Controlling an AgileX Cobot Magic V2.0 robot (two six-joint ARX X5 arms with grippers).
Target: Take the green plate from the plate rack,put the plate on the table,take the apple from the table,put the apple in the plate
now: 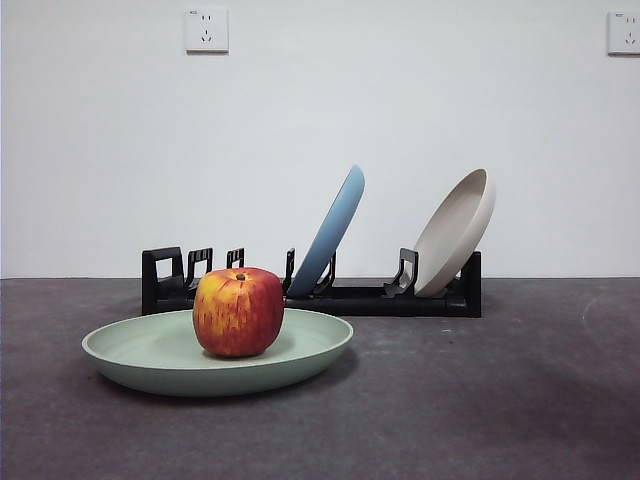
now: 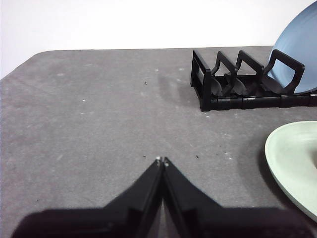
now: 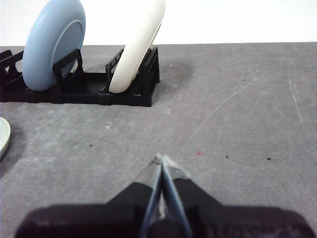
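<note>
With both hands pressed together and holding nothing, left hand and right hand over bare counter, the apple rests in the green plate, lower left of the front view, before the rack; a knock could roll it out.

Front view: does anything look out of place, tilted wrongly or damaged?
Nothing stands out. The apple sits upright in the green plate, flat on the table; the blue plate and beige plate lean in the plate rack.
</note>
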